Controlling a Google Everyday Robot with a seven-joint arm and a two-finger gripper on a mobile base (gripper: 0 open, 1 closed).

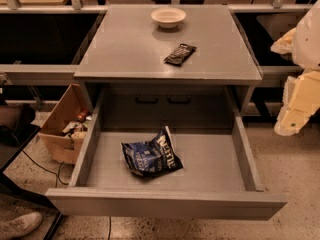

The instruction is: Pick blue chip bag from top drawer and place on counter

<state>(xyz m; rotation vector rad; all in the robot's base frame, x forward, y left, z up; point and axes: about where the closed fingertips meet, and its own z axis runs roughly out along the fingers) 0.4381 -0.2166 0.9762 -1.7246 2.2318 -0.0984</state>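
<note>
The robot's gripper hangs at the right edge, outside the drawer and level with its right wall, touching nothing; the jaws are spread wide open. The drawer is pulled wide open under the grey tabletop. The blue chip bag lies crumpled on the drawer floor, left of middle. On the tabletop sit a black wrapper and, behind it, a white bowl. A cardboard box stands on the floor, left.
</note>
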